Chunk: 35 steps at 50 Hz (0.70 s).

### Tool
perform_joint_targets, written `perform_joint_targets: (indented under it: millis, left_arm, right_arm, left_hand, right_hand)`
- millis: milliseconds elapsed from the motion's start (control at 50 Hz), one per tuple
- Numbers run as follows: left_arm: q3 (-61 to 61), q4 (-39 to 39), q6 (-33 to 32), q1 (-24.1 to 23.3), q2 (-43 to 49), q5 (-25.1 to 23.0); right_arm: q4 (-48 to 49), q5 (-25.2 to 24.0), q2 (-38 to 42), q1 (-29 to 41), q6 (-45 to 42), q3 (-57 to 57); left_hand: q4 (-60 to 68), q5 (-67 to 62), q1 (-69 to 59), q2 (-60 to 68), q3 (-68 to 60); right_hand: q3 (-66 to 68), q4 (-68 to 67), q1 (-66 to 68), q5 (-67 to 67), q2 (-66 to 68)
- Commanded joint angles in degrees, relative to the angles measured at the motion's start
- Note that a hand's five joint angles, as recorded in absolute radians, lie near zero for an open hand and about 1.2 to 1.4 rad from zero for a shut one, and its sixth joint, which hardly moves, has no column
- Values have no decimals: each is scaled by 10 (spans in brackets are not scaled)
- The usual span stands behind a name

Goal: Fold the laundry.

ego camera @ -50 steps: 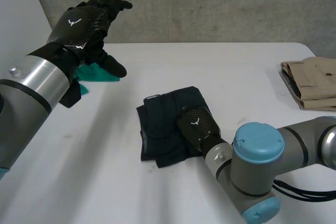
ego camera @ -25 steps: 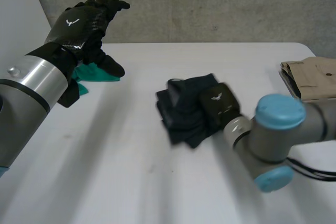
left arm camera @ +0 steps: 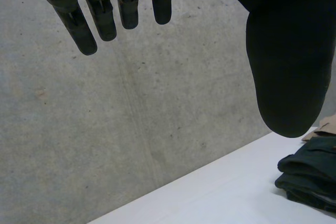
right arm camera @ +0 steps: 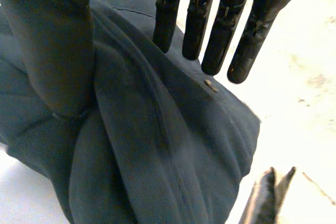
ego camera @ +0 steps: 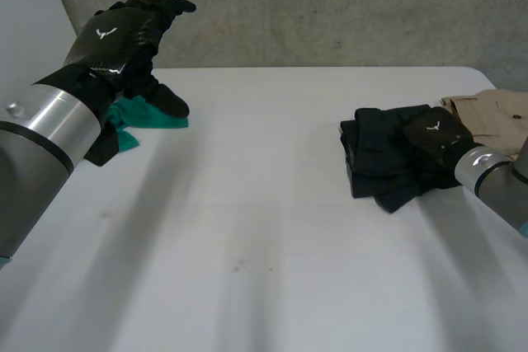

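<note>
At the right middle of the frame, right hand [ego camera: 433,133]: is lying palm-down on the dark folded garment [ego camera: 384,158], with its fingers straight and slightly spread and the thumb pressing into a fold beside them. Nothing is being pinched.
Garment position: is sitting on the white table [ego camera: 264,228] directly under the right palm, reaching from the hand toward the frame centre.
Garment long axis: is appearing to run across the frame, left to right. The bundle is compact, so this is a judgement.
Neighbour: a tan garment [ego camera: 495,113] is lying at the right edge, just beside the bundle's upper-right corner. Contact cannot be told.
Left hand [ego camera: 124,35]: is hovering in the upper left with fingers straight and thumb apart, holding nothing. A teal cloth [ego camera: 153,114] is lying below it.
Nearer hand: the right hand is touching the bundle, and the left hand is well apart from it.
Coming move: is probably falling to the right hand, easing back slightly to the right and toward the near side, off the bundle.
</note>
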<state>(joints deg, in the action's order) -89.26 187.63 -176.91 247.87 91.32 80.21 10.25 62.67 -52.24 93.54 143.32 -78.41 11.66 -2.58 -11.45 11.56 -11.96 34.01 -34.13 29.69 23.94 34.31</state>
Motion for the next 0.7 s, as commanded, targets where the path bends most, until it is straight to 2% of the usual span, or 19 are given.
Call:
perform_joint_targets:
  millis: [20, 100, 300, 480, 700]
  left_arm:
    - [0, 0, 1, -1, 0, 0]
    - [0, 0, 1, -1, 0, 0]
    - [-3, 0, 0, 0, 0, 0]
    - [-6, 0, 1, -1, 0, 0]
    - [-6, 1, 1, -1, 1, 0]
  right_arm:
    - [-8, -2, 3, 1, 2, -10]
    - [-8, 3, 6, 0, -4, -16]
    - [-15, 4, -9, -15, -2, -38]
    - [-22, -6, -30, -24, -1, -74]
    - [27, -6, 8, -20, -6, -61]
  left_hand:
    - [-17, 26, 15, -16, 20]
    - [-17, 26, 15, -16, 20]
    - [-17, 26, 15, -16, 20]
    - [-17, 26, 15, -16, 20]
    - [-17, 26, 15, -16, 20]
  right_hand:
    - [-11, 12, 33, -10, -13]
    - [-22, 23, 21, -21, -25]
    - [-189, 190, -146, -188, -192]
    - [-167, 168, -124, -166, -170]
    - [-61, 62, -18, -60, -64]
